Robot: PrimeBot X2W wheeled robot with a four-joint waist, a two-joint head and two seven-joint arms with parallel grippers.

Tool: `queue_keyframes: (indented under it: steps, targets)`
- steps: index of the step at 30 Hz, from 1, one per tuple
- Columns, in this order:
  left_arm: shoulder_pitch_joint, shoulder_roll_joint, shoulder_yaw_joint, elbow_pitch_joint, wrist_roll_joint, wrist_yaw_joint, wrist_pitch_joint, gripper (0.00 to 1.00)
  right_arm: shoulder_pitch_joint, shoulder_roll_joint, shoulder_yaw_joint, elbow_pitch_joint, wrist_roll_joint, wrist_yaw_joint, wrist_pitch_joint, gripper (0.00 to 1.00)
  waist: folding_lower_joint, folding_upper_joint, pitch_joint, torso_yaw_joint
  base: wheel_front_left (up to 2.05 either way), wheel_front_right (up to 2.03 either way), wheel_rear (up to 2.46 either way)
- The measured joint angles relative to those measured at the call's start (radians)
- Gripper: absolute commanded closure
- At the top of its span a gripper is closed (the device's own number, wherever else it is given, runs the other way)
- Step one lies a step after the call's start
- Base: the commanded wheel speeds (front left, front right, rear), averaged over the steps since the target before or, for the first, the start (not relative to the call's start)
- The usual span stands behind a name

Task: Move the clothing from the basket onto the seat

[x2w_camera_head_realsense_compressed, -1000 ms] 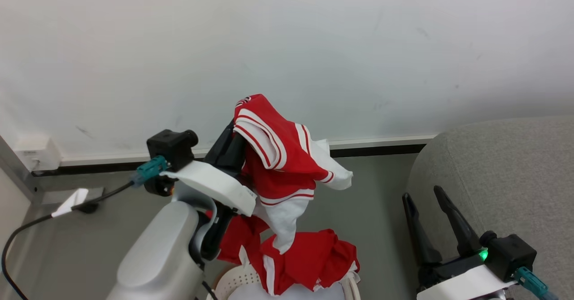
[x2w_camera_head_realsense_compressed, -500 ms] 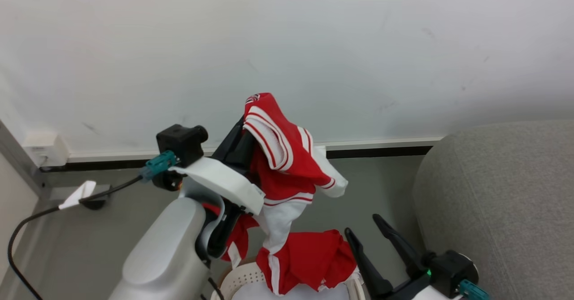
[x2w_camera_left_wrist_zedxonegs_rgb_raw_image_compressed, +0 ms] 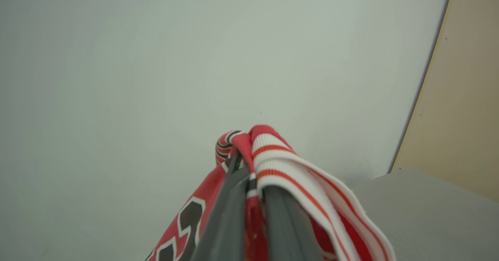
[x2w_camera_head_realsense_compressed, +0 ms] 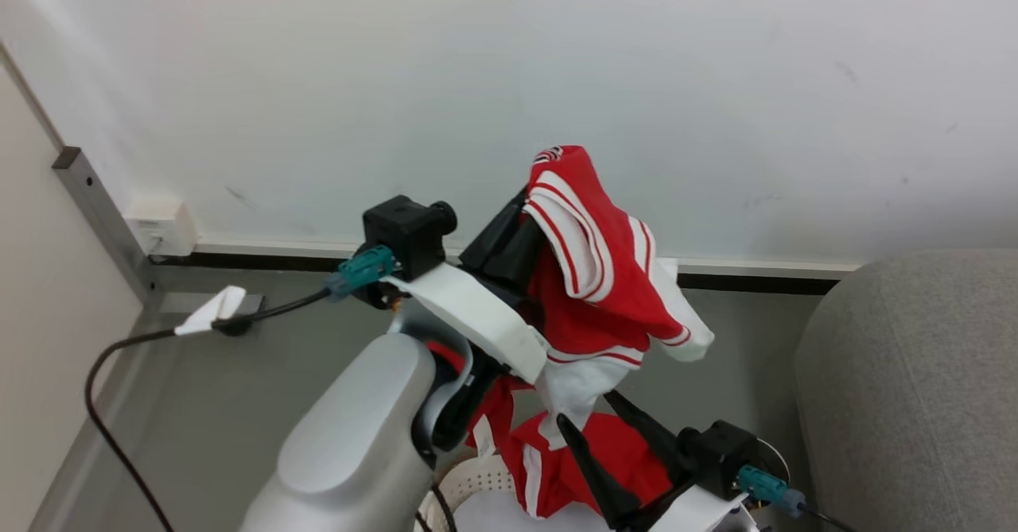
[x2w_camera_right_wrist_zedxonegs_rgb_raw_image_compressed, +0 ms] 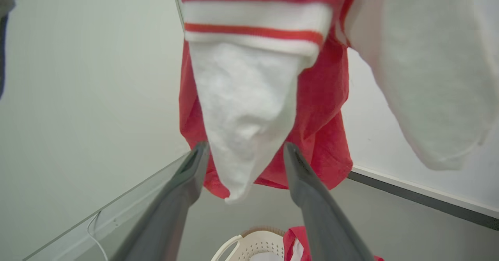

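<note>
Red-and-white fabric garment (x2w_camera_head_realsense_compressed: 604, 277) dangles over the white perforated plastic basket (x2w_camera_head_realsense_compressed: 477, 488); grey floor (x2w_camera_head_realsense_compressed: 755, 389) beside the grey upholstered seat (x2w_camera_head_realsense_compressed: 915, 373) lies open.

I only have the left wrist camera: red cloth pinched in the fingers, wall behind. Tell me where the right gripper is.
Observer: The right gripper is open, just below the raised clothing; the garment's white hanging end shows between its jaws.
Operator: Now report the basket.
Observer: The basket sits under the raised piece, with more red clothing in it.
Operator: Give me the seat.
Observer: The seat is off to the robot's right, apart from the basket.
</note>
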Motion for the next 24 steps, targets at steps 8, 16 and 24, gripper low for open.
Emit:
queue_keyframes:
  steps: [8, 16, 24]
  targets:
    - [0.012, -0.023, -0.071, -0.037, -0.011, -0.007, 0.02, 1.0, -0.048, 0.009, -0.018, 0.062, 0.007, 0.0, 0.0, 0.0, 0.0, 0.0, -0.012, 0.063, 0.0, 0.0, 0.0]
    - [0.023, -0.028, -0.103, -0.052, -0.038, -0.001, 0.029, 1.0, -0.054, 0.011, 0.004, 0.071, 0.028, 0.0, 0.0, 0.65, 0.0, -0.0001, -0.032, 0.109, 0.0, 0.0, 0.0]
    - [0.027, -0.013, -0.089, -0.048, -0.045, 0.014, 0.03, 1.0, -0.056, 0.012, 0.015, 0.058, 0.043, 0.0, 0.0, 1.0, 0.0, -0.0001, -0.033, 0.109, 0.0, 0.0, 0.0]
